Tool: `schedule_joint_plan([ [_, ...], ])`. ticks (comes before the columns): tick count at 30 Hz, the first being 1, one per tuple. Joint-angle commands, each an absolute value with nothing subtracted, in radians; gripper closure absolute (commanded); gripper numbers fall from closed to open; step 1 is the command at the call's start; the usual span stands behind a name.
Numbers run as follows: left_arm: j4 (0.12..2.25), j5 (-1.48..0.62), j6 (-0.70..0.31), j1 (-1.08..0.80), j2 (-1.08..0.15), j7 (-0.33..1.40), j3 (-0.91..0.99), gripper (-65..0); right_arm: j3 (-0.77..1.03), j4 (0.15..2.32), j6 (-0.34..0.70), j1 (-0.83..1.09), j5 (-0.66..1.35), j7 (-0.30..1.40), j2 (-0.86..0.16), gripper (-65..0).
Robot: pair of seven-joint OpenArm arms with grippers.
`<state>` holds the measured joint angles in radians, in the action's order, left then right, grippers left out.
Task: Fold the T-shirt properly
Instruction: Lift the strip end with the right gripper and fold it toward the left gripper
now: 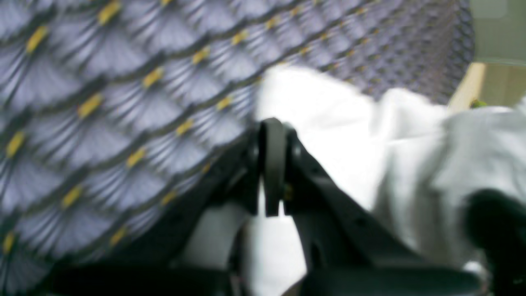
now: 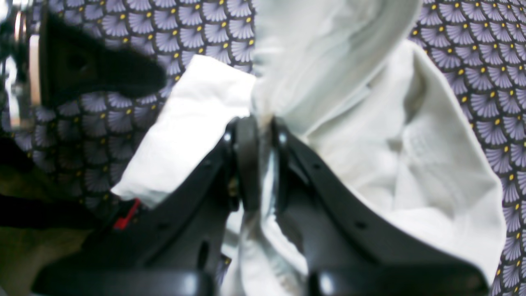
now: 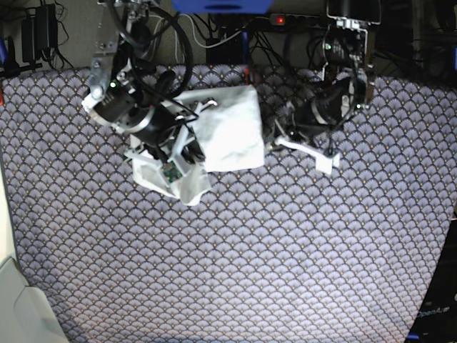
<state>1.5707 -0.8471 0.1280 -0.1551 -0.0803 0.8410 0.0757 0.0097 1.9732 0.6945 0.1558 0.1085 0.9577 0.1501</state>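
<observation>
The white T-shirt (image 3: 230,130) lies bunched on the patterned table near the back, part of it folded into a rough square, and another flap (image 3: 187,187) hangs below my right arm. In the right wrist view, my right gripper (image 2: 263,125) is shut on a gathered ridge of the T-shirt (image 2: 415,164), which runs up between the fingers. My left gripper (image 1: 272,127) is shut at the edge of the T-shirt (image 1: 320,119), with cloth showing behind and under its fingers. From the base view, the left gripper (image 3: 281,136) sits at the shirt's right edge.
A purple fan-patterned cloth (image 3: 235,257) covers the whole table. Cables and black equipment (image 3: 214,32) line the back edge. The table's left edge (image 3: 6,214) borders a pale floor. The other arm's dark finger (image 2: 102,74) shows at the upper left of the right wrist view.
</observation>
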Motion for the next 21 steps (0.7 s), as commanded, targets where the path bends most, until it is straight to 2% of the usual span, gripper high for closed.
schedule_joint_plan([
  [1, 1.584, -0.854, 0.119, -0.157, -0.079, 0.839, 0.079, -0.3, 0.004, 1.988, 0.698, 0.143, 0.131, 0.931, 0.157, 0.0],
  [21, 1.601, -0.862, 0.119, -0.179, -0.077, 0.837, 0.076, -0.3, -0.048, 1.971, 0.698, 0.151, 0.131, 0.931, 0.157, 0.0],
])
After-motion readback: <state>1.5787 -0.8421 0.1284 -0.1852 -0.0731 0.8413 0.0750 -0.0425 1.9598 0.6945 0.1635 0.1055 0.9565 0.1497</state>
